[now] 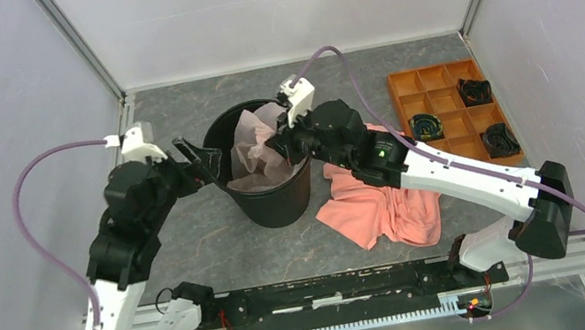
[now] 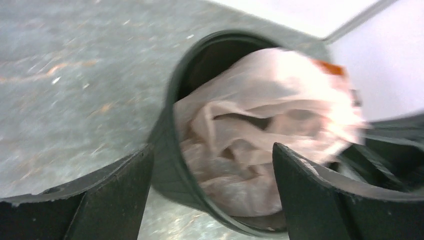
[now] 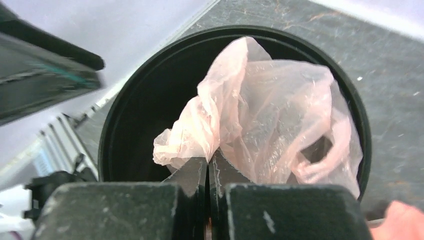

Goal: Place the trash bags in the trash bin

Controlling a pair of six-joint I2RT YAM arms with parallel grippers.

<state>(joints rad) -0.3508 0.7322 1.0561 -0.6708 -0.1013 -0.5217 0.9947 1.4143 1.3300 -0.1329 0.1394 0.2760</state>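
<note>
The table [image 1: 194,244] is gray and speckled, with faint scratches. The bin [image 1: 277,203] stands on it in the middle, a little to the far side. It is black, round, and made of smooth plastic, with a wide rim, and it gets narrower toward the bottom. The bag [image 1: 256,157] is inside the bin. It is thin, crinkly, see-through pink plastic, all bunched up, and its top pokes up above the rim on the right side.

A soft orange-pink cloth [image 1: 376,205] lies crumpled on the table, close to the right side of the bin. Far to the right sits a flat orange tray [image 1: 394,103] with square boxes in it. Three of the boxes each hold one small black thing [image 1: 474,90], and they are too small to make out.

The left claw [image 1: 203,164] is at the left rim of the bin. Its two black fingers are spread wide and hold nothing. In the left wrist view the bin wall [image 2: 167,165] and the bag [image 2: 260,110] show between the fingers [image 2: 120,195]. I cannot tell if a finger touches the rim.

The right claw [image 1: 278,142] is over the right side of the bin. In the right wrist view the right claw [image 3: 207,162] has its fingers pressed tight together, and they pinch a fold of the bag [image 3: 280,110] above the dark inside of the bin [image 3: 135,110]
</note>
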